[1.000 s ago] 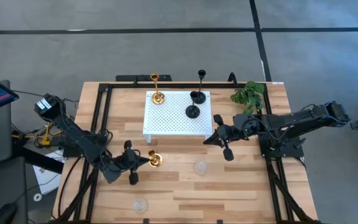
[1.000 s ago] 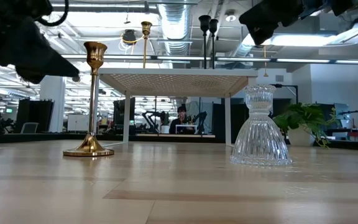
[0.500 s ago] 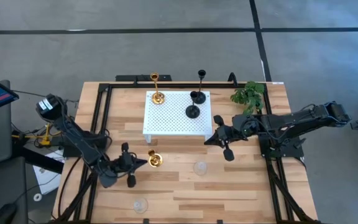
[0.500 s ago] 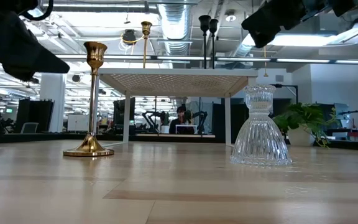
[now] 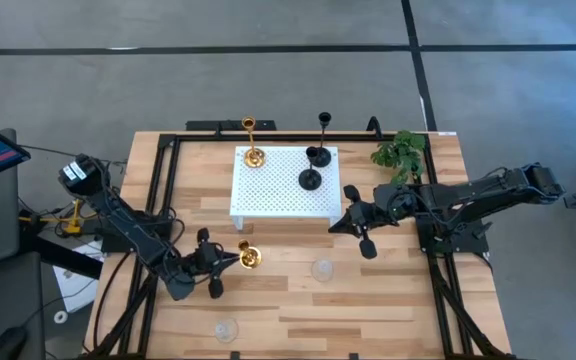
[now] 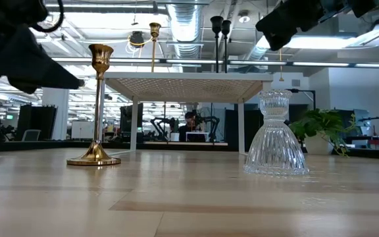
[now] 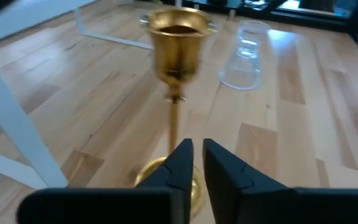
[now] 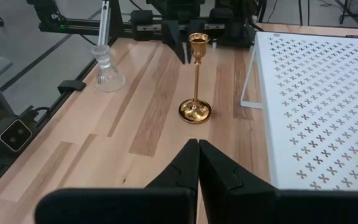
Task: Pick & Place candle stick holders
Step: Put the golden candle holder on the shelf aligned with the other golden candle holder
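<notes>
On the counter, front of platform: a gold candle stick holder (image 5: 250, 257) stands upright on the bare wood, just in front of the white perforated platform (image 5: 280, 205); its cup and thin stem fill the left wrist view (image 7: 174, 68).
Left gripper: the left gripper (image 5: 211, 262) sits just beside that gold holder, on its left in the high view; its fingers (image 7: 180, 168) are nearly closed with a slim gap, in front of the stem and grasping nothing.
Clear glass pair: one clear glass holder (image 5: 322, 268) stands on the counter to the right of the gold one; a second clear glass holder (image 5: 227, 328) stands near the front edge.
On the platform: a second gold holder (image 5: 254, 156) stands at the back left corner, and two black holders (image 5: 310, 179) stand together toward the right side.
Right gripper: the right gripper (image 5: 353, 219) hangs by the platform's right edge, fingers (image 8: 194, 163) pressed together, holding nothing.
Plant: a green plant sprig (image 5: 400, 154) lies at the back right of the counter.
Writing: none can be read on any of these things.
Room behind: a person (image 6: 191, 125) sits at a desk, seen under the platform in the low view.
</notes>
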